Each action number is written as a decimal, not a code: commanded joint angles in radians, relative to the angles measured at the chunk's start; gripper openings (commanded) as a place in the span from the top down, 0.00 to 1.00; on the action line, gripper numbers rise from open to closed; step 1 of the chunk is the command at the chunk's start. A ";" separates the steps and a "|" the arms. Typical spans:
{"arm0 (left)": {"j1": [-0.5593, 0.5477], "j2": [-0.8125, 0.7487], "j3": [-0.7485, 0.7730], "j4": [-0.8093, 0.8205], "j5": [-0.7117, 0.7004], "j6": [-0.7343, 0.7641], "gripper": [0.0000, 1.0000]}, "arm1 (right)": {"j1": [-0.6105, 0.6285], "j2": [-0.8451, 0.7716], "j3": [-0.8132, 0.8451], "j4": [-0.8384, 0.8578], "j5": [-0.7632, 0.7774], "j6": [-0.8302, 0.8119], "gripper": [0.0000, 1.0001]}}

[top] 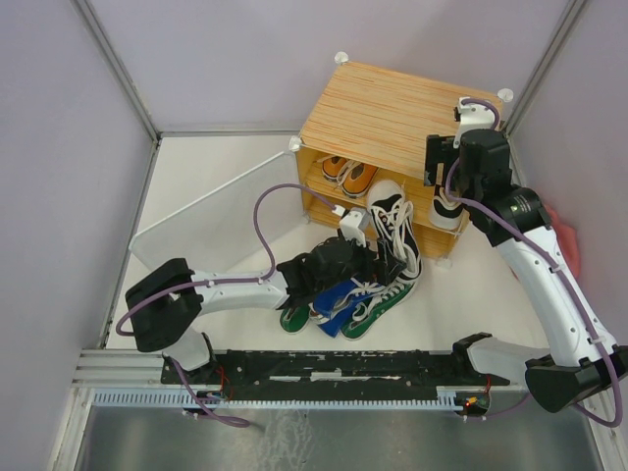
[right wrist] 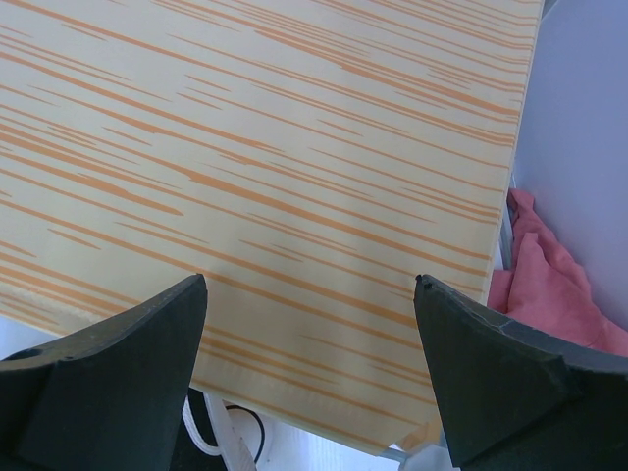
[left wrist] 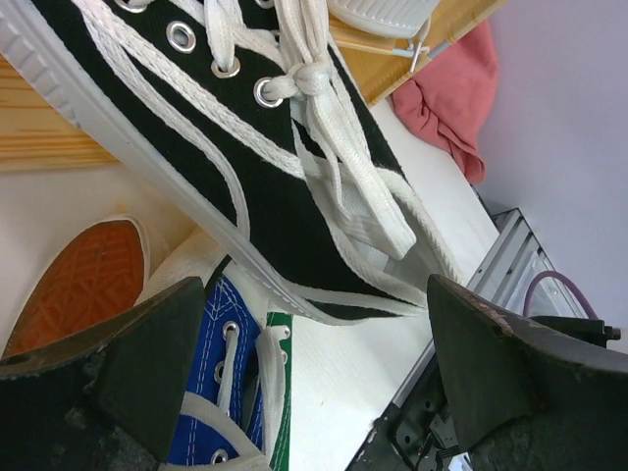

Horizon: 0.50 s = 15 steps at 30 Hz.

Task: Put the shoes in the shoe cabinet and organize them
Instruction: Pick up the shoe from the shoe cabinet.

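The shoe cabinet [top: 392,113] stands at the back with its front open. An orange pair [top: 348,175] lies inside on the left and a black shoe [top: 446,208] inside on the right. Another black shoe [top: 397,228] leans at the cabinet's front. Blue shoes [top: 339,299] and green shoes [top: 381,297] lie piled below it. My left gripper [top: 345,257] hovers over the pile, open and empty. In the left wrist view the black shoe [left wrist: 245,147] lies just beyond the left gripper [left wrist: 314,363], with a blue shoe [left wrist: 221,392] by the left finger. My right gripper [top: 442,157] is open above the cabinet top [right wrist: 275,147].
The pale door panel [top: 211,221] lies swung open to the cabinet's left. A pink cloth [top: 567,235] lies right of the cabinet by the wall, also in the right wrist view [right wrist: 549,285]. Grey walls close the sides. A black rail [top: 334,368] runs along the near edge.
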 commanded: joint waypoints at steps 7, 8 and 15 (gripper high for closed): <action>-0.008 0.041 0.067 0.037 -0.068 -0.034 0.11 | -0.006 -0.022 -0.010 0.043 0.005 0.001 0.06; -0.007 0.052 0.072 0.038 -0.073 -0.037 0.15 | -0.006 -0.022 -0.010 0.043 0.005 0.001 0.06; -0.007 0.105 0.090 0.061 -0.069 -0.071 0.43 | -0.005 -0.028 -0.021 0.043 0.002 -0.001 0.06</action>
